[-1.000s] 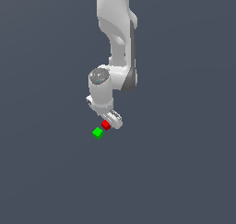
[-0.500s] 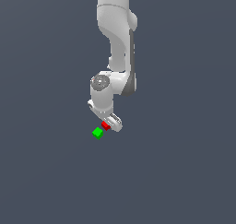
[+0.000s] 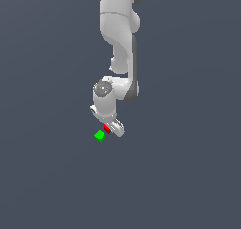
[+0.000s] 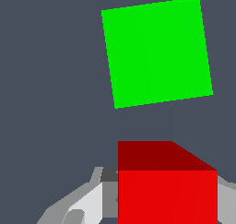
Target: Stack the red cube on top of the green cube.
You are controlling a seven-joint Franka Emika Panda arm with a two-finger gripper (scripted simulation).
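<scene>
The red cube (image 3: 107, 128) stands between the fingers (image 3: 118, 127) of the gripper (image 3: 112, 127), which are open and not yet closed on it; in the wrist view the red cube (image 4: 167, 184) is seen seated between grey finger parts (image 4: 87, 202), with its front face and darker top face both visible. The green cube (image 3: 99, 135) is seen resting on the dark worktop (image 3: 188, 176), just beside and slightly below the gripper, toward the exterior view's left. The two cubes are apart, not touching. In the wrist view the green cube (image 4: 156, 52) is shown as a slightly rotated square, separated from the red one by a strip of bare surface. The step in hand is judged to be the grasp: the gripper is down around the red cube, which is not yet gripped or lifted. For a clean stack, the remaining sideways offset should be closed once the red cube is gripped and lifted, while enough height is kept that the green cube is not nudged by the red cube's lower edge. The small twist between the two squares is best corrected at the wrist before descent, so that the faces meet flush. Descent should be slow and vertical, and the fingers parted only once contact is judged made. Exact height above the worktop cannot be read from either view.
</scene>
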